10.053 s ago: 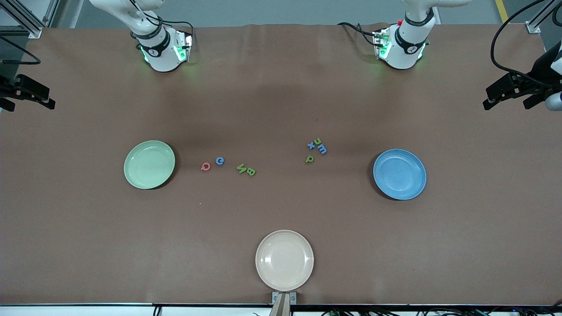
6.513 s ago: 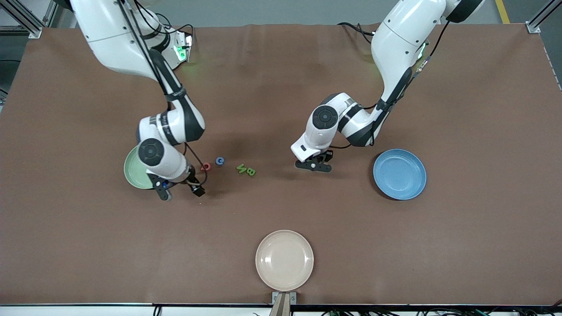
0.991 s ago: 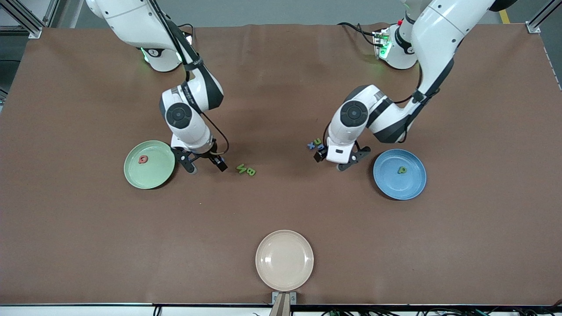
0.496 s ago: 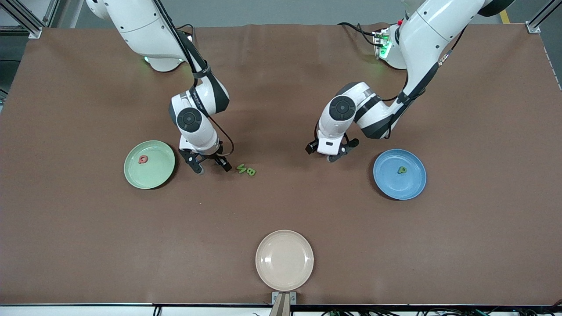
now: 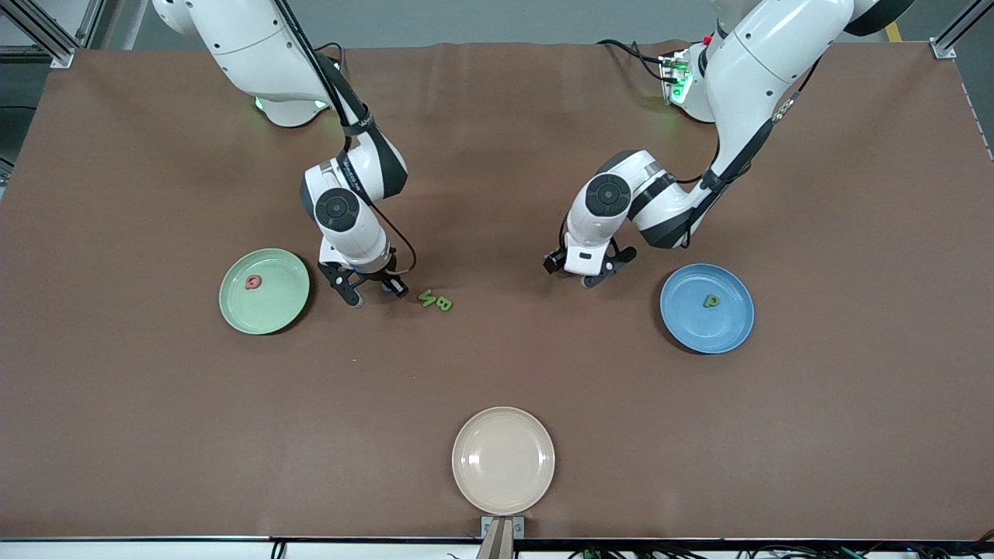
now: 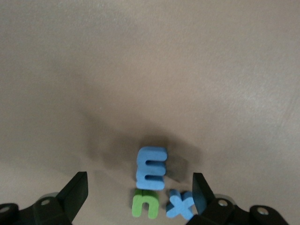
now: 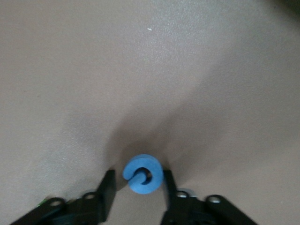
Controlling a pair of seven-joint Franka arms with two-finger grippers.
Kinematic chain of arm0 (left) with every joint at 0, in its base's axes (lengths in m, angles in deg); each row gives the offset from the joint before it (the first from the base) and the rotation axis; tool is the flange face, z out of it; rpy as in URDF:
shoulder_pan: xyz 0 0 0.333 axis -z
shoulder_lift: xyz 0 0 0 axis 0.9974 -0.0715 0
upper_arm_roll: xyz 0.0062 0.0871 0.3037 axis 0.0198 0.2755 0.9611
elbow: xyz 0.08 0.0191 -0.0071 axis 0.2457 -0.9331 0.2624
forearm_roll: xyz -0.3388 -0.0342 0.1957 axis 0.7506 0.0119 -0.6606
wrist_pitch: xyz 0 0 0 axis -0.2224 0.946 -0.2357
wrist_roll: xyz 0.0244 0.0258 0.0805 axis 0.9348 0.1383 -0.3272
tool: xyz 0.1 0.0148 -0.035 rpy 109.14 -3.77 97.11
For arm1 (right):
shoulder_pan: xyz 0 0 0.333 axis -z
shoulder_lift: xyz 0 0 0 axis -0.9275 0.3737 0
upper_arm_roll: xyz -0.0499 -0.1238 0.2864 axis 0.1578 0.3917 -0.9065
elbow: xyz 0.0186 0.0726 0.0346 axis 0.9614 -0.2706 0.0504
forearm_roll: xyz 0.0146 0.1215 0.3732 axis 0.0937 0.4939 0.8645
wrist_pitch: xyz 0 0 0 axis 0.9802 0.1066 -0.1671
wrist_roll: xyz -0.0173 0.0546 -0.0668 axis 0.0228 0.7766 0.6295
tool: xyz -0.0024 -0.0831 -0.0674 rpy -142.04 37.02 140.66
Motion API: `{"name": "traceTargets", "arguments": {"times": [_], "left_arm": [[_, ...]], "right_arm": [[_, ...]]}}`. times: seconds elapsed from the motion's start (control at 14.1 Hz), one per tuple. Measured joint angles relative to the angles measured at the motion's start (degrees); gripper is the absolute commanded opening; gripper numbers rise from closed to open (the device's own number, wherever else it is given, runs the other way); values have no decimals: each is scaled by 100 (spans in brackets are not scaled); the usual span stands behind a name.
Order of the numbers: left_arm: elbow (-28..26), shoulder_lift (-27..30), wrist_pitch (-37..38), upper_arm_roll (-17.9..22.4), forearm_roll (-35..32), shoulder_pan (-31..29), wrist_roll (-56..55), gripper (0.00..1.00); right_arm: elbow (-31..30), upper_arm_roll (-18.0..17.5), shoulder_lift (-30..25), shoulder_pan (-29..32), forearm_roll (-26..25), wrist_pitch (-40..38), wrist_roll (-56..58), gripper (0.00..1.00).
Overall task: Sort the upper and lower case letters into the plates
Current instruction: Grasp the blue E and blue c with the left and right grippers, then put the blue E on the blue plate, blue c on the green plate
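Brown counter point(image 5: 497, 365). Mint-green plate point(image 5: 272, 310) with red letter point(image 5: 252, 282); blue plate point(image 5: 699, 326) with green letter point(image 5: 710, 300); cream plate point(image 5: 503, 460). Two green letters point(image 5: 435, 300). Blue round letter point(image 7: 143, 174); blue m point(image 6: 151, 168), green n point(image 6: 145, 205), blue x point(image 6: 180, 205). Black fingers point(image 6: 75, 192).

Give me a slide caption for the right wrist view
Right gripper jaws closing around a round blue letter on the brown table.

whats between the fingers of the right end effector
A blue round letter sits on the table between the right end effector's fingers, close on both sides. The right wrist view shows it.
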Motion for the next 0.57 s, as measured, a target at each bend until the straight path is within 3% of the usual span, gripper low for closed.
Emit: {"name": "traceTargets", "arguments": {"times": [0.21, 0.35, 0.57], "left_arm": [[0, -71, -46, 36, -124, 0, -128, 72], [9, -75, -85, 34, -130, 2, -133, 67], [28, -67, -88, 27, -130, 4, -140, 52]], "right_arm": [[0, 15, -4, 0, -1, -15, 0, 0], [9, 88, -11, 1, -8, -89, 101, 0], [89, 488, -169, 98, -12, -732, 864, 0]]}}
